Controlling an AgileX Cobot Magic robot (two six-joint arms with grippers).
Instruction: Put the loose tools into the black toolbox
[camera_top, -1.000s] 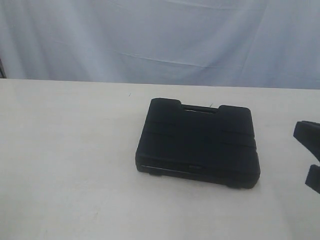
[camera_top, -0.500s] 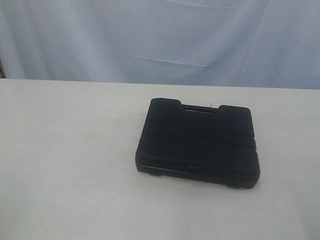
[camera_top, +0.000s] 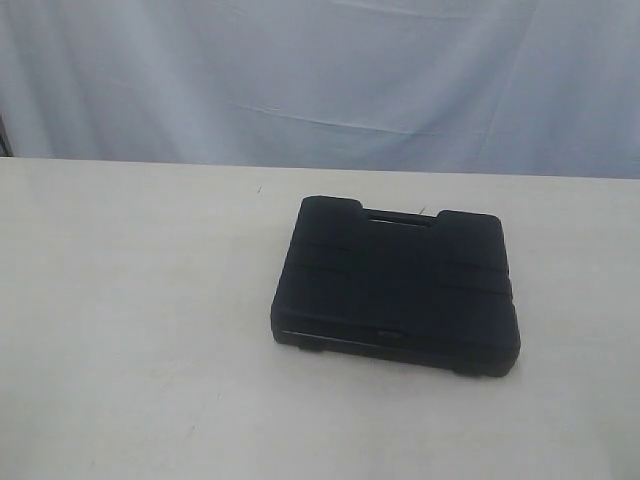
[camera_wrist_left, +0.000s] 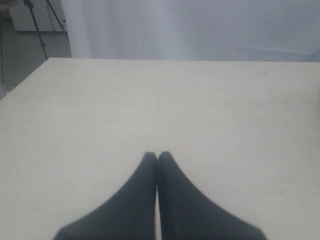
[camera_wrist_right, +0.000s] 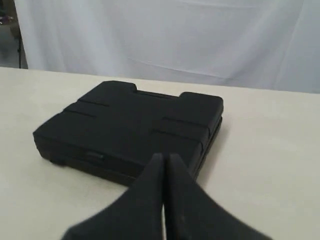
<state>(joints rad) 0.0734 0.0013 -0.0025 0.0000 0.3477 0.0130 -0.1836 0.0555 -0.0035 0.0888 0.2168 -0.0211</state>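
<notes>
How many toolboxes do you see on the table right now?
1. The black toolbox lies closed, right of centre on the table in the exterior view, ahead of the shut right hand. No other shows.

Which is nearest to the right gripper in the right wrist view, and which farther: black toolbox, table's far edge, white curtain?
1. The black toolbox, lying just in front of the right gripper, whose jaws are shut.
2. The table's far edge, behind the toolbox.
3. The white curtain, hanging beyond the table.
</notes>
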